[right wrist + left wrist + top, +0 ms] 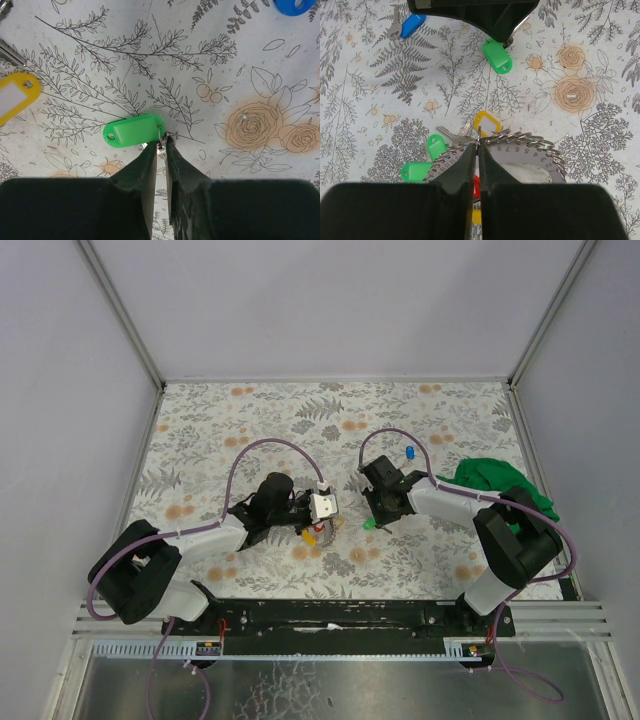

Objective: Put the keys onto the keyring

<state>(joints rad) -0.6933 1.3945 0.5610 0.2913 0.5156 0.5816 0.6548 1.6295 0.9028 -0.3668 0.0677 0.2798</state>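
Keyring [532, 142], above table [200, 420], is clamped by fully closed left gripper [475, 146]; red tag [476, 185] mostly hidden behind it. Green-tagged key [134, 130] is pinched by barely parted right gripper [161, 146]; blade covered. Blue key [294, 5] cut off in right wrist view.

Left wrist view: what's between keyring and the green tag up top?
A yellow tag by the keyring, then bare floral table up to the green tag; left wrist view shows it.

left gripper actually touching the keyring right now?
Touching. Left wrist view: the left gripper has its fingertips pinched shut on the edge of the keyring, with the metal sandwiched between them and no gap visible.
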